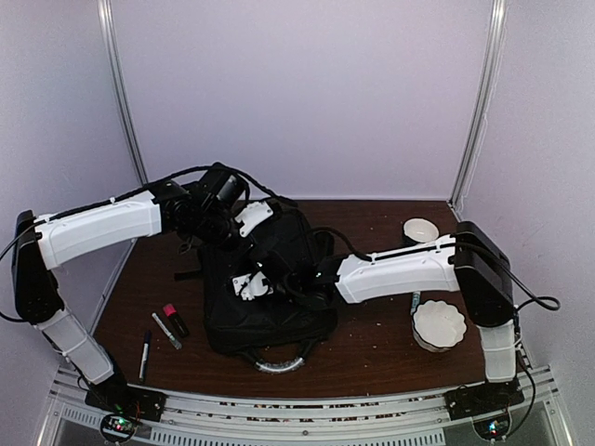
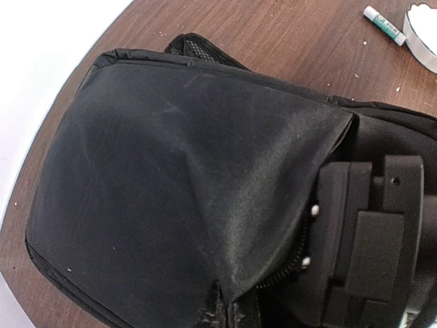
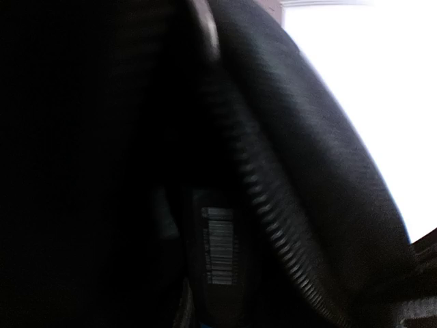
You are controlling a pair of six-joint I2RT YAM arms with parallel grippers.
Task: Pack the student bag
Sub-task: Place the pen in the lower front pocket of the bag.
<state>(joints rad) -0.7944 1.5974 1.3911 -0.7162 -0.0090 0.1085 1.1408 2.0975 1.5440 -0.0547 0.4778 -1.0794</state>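
Observation:
The student bag [image 1: 270, 311] lies flat mid-table, black, its grey handle [image 1: 279, 364] toward the near edge. My left gripper [image 1: 263, 226] is above the bag's middle, shut on the front flap [image 2: 205, 171], pulling the fabric up into a ridge that runs to its jaws [image 2: 231, 311]. My right gripper [image 1: 249, 285] reaches in from the right under that lifted flap. In the right wrist view it is dark inside the bag, with zipper teeth [image 3: 273, 205] curving past. A dark item with a barcode label [image 3: 222, 246] stands upright between the right jaws.
Left of the bag lie a grey marker [image 1: 166, 330], a red-capped stick [image 1: 176, 319] and a dark pen [image 1: 145, 355]. On the right are a white scalloped bowl [image 1: 438, 324], a small cup [image 1: 420, 229] and a green-white tube [image 1: 415, 302].

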